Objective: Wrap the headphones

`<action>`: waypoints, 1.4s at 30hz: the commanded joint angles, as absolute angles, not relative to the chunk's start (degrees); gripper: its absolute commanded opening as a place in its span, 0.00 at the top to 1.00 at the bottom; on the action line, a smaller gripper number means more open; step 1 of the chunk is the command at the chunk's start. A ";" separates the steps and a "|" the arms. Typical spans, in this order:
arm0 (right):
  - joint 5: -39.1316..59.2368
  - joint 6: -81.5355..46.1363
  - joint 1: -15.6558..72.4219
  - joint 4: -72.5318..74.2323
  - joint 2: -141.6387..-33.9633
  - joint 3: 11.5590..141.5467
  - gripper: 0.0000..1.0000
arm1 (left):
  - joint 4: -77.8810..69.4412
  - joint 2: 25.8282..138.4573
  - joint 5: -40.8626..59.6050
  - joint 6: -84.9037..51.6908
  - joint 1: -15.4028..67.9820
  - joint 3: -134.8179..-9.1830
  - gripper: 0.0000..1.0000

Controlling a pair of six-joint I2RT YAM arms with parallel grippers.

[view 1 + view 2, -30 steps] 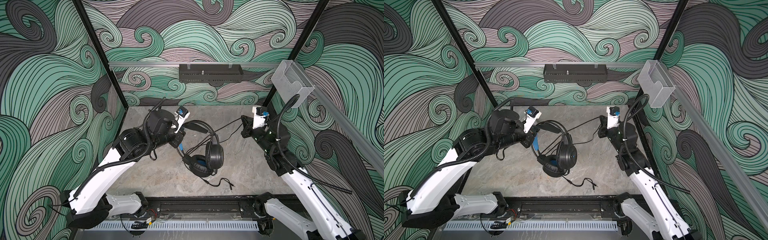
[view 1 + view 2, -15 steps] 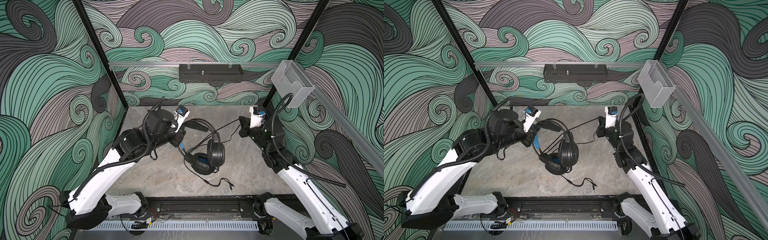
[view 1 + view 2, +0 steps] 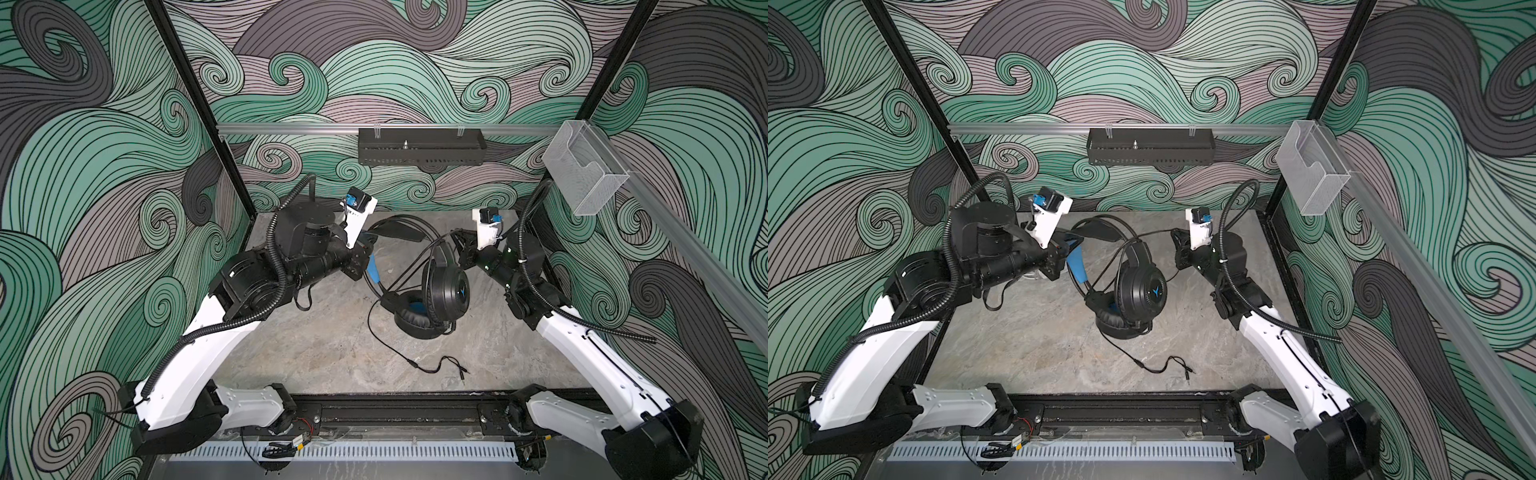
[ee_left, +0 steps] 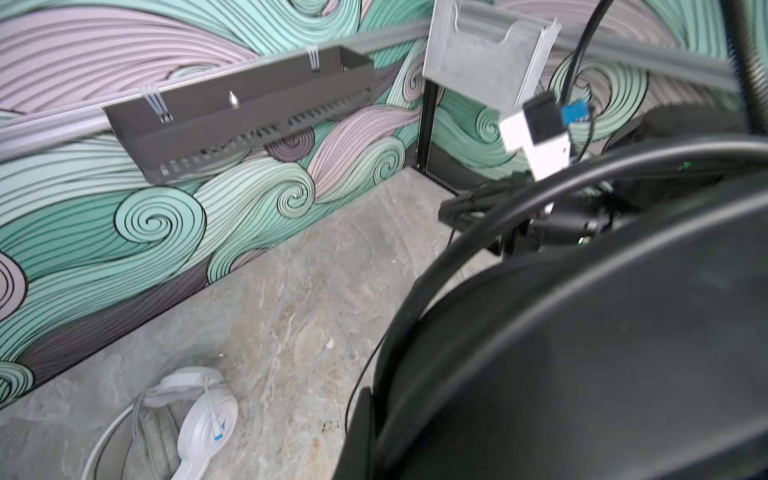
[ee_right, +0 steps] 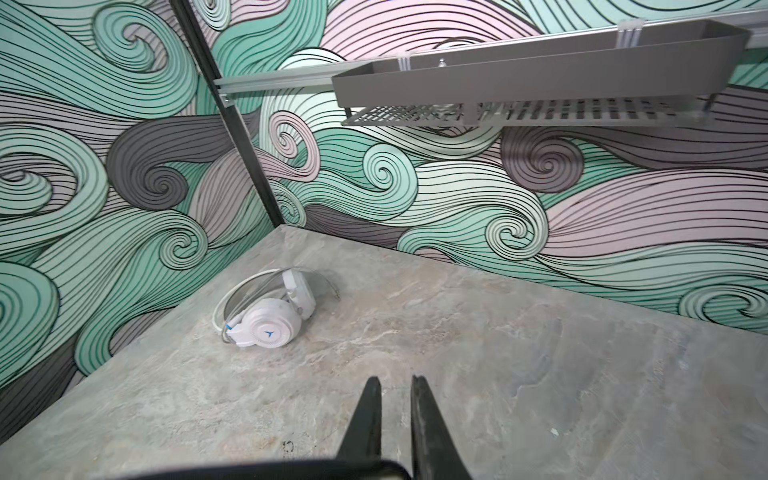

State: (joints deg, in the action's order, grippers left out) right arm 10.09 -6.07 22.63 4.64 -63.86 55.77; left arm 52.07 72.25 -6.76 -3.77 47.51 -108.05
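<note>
Fingers first: your left fingers [image 3: 372, 268] are clenched on the headband of the black headset [image 3: 444, 286]. It is held mid-desk, with the lower cup hanging well clear of the desk [image 3: 311, 340]. Your right fingers [image 5: 365, 415] stand slightly parted, bare desk shows through the gap, and nothing sits between the tips.

Progress, big to small:
- White headset [image 5: 266, 320]: lies flat near the back corner on your left side, well apart from both arms. Its pale cable sits close around the band and cups, with only a short end showing. This one is probably finished, though the turns are too small to confirm.
- Black headset: partly wound. Several strands run taut between the band and the cups.
- Black cable [image 3: 376, 324]: a loose length drops from the cups and trails across the desk towards the front.
- Plug end [image 3: 455, 369]: free on the desk, untucked.

Left for you, by my reading: take up that tail, wind it on, and secure the plug.
</note>
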 commanded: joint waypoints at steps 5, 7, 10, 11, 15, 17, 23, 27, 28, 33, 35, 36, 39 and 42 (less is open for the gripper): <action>15.50 -10.03 24.95 13.66 -67.13 59.13 0.80 | 44.51 74.49 -2.81 -10.35 47.29 -117.02 1.00; 16.00 -10.69 25.65 14.53 -67.99 59.80 0.79 | 43.85 75.33 -1.80 -11.59 47.27 -118.40 1.00; 16.23 -11.65 26.94 15.83 -68.96 60.20 0.79 | 42.20 76.23 -1.08 -13.73 47.27 -120.11 1.00; 16.35 -11.98 27.38 16.30 -69.17 60.21 0.79 | 41.64 76.70 -1.10 -14.79 47.25 -120.99 1.00; 16.96 -13.45 28.55 17.59 -69.90 59.83 0.81 | 39.50 78.33 -1.58 -19.10 47.27 -123.89 1.00; 17.05 -13.95 29.37 17.92 -70.02 59.55 0.82 | 37.60 78.62 -2.46 -21.45 47.23 -123.78 1.00; 17.70 -14.65 31.48 19.17 -69.87 57.82 0.80 | 35.63 80.34 -4.28 -23.29 47.26 -125.64 1.00; 18.83 -15.56 32.13 20.83 -70.70 56.99 0.79 | 36.29 81.12 -4.74 -23.29 47.28 -128.35 1.00; 19.23 -16.10 32.31 21.44 -71.17 56.88 0.79 | 36.41 82.93 -4.75 -23.33 47.28 -128.89 1.00; 21.15 -18.50 32.93 24.52 -73.83 56.49 0.76 | 36.41 84.11 -4.76 -23.90 47.28 -130.49 1.00; 21.73 -18.89 33.12 25.29 -74.56 56.75 0.75 | 36.52 84.42 -4.49 -24.07 47.24 -131.03 1.00; 22.01 -18.98 33.17 25.38 -74.92 57.00 0.74 | 36.67 84.56 -4.40 -24.04 47.24 -131.26 1.00; 22.35 -19.16 33.28 25.83 -75.74 57.46 0.69 | 37.24 84.59 -4.35 -24.08 47.27 -131.49 1.00; 22.67 -18.90 33.37 25.76 -76.44 57.79 0.64 | 37.35 84.44 -3.96 -24.39 47.28 -131.40 1.00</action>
State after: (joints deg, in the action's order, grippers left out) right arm 21.39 -18.46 33.08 22.98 -76.27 57.39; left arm 41.34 85.41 -4.05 -21.50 47.51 -128.57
